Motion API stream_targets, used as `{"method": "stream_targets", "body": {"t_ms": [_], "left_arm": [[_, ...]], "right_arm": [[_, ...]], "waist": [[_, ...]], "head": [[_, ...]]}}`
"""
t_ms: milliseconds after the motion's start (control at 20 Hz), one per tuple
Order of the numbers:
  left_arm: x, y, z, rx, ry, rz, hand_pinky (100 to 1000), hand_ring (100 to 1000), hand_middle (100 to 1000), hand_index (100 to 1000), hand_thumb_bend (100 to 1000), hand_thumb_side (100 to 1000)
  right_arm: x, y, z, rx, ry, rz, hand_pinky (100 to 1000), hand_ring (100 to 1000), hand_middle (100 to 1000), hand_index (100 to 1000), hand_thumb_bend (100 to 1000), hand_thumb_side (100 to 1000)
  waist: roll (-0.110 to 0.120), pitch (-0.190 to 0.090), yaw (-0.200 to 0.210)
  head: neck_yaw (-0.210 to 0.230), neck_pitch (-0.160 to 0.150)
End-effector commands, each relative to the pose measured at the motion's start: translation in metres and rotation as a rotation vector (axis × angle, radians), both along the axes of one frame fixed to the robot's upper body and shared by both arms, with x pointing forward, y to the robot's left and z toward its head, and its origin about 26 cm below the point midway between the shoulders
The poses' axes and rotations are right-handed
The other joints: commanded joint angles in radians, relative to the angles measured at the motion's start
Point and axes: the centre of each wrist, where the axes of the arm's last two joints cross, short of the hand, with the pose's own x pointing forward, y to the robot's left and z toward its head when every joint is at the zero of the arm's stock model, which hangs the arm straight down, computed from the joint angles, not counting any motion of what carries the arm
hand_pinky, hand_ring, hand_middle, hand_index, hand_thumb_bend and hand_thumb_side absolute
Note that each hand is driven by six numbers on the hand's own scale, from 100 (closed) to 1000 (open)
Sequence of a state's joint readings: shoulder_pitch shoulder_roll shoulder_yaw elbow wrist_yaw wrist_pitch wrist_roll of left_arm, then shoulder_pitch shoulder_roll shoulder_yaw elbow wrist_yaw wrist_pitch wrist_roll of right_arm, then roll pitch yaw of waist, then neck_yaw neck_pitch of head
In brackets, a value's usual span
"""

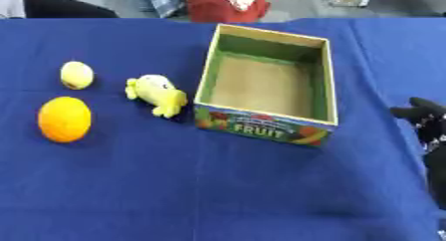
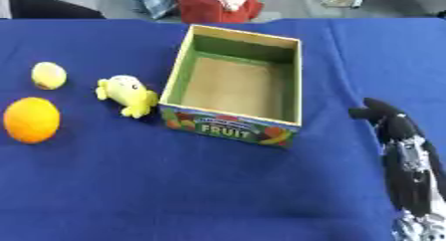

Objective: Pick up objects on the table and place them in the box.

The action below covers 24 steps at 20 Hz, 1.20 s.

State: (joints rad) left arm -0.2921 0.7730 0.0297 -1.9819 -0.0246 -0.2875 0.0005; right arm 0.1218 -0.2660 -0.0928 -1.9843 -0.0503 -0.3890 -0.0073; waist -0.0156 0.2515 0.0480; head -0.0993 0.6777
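Observation:
An open cardboard box [image 1: 327, 80] with green inner walls and a "FRUIT" label on its front stands in the middle of the blue table; nothing lies inside it. To its left lie a yellow plush toy [image 1: 157, 94], a small pale lemon [image 1: 76, 74] and a larger orange [image 1: 64, 119]. My right hand [image 2: 402, 145] shows at the right edge, to the right of the box and apart from it, fingers stretched out and holding nothing. The left hand is out of sight.
The blue cloth [image 1: 218, 185] covers the whole table. Red and white items [image 1: 226, 1] sit beyond the far edge.

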Motion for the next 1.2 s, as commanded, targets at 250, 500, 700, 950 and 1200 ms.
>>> {"method": "stream_targets", "body": {"t_ms": [250, 500, 700, 950, 1200], "left_arm": [[-0.003, -0.002, 0.023, 0.318, -0.027, 0.097, 764, 701, 761, 910, 100, 1000], [-0.003, -0.006, 0.032, 0.513, -0.021, 0.145, 789, 739, 785, 933, 103, 1000], [-0.003, -0.008, 0.040, 0.614, -0.035, 0.163, 803, 760, 798, 946, 136, 1000], [-0.004, -0.011, 0.048, 0.782, -0.041, 0.183, 818, 784, 814, 975, 230, 1000], [-0.004, -0.016, 0.050, 0.903, -0.019, 0.191, 837, 807, 835, 1000, 277, 1000]], "right_arm": [[-0.003, -0.008, 0.007, -0.015, -0.019, 0.007, 950, 784, 639, 841, 100, 1000], [-0.004, -0.008, 0.006, -0.016, -0.015, 0.005, 950, 783, 637, 841, 100, 1000], [-0.004, -0.008, 0.006, -0.019, -0.013, 0.005, 950, 782, 636, 841, 100, 1000], [-0.004, -0.007, 0.005, -0.028, -0.010, 0.011, 950, 781, 635, 841, 100, 1000], [-0.004, -0.007, 0.005, -0.035, -0.009, 0.017, 950, 781, 635, 841, 100, 1000]], "waist": [[-0.001, -0.028, 0.001], [0.000, -0.031, 0.001], [0.002, -0.031, 0.000], [0.005, -0.029, -0.007], [0.007, -0.028, -0.014]], "head": [[-0.004, 0.016], [-0.007, 0.013], [-0.007, 0.008], [-0.004, 0.000], [0.001, -0.008]]}}
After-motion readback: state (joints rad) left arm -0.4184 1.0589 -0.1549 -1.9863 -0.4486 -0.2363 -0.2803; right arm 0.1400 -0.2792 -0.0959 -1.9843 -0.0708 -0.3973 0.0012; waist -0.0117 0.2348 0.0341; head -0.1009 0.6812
